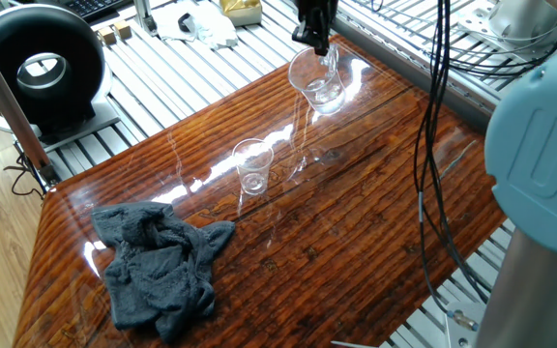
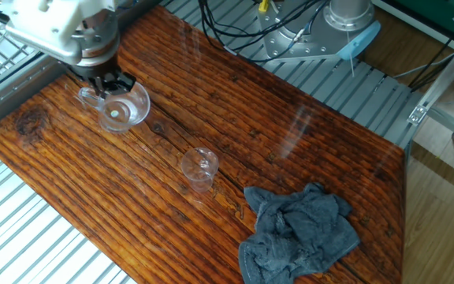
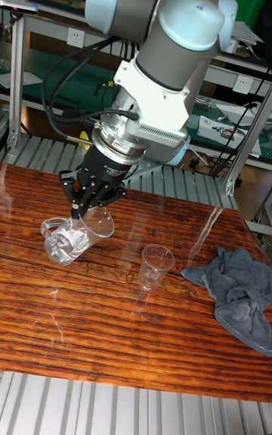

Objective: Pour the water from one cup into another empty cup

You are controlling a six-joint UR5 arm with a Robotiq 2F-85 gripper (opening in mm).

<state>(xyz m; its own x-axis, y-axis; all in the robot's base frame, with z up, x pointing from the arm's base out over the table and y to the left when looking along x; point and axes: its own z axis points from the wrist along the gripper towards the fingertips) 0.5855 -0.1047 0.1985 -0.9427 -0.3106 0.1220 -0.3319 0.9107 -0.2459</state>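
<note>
Carrying is the step in hand: the claw is clamped on the rim of the tumbler, which hangs tilted near the counter's far corner, water pooled low. Next comes travel toward the small cup, well apart, then tipping over its mouth.

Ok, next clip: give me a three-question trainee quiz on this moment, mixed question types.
1. True or false: the claw is shut on the rim of the large cup.
2. What lies nearest the small cup? A) the grey cloth B) a sponge C) a spoon
3. Fill in: the large cup is ___, not upright.

Key: 1 true. 2 A. 3 tilted.
</note>
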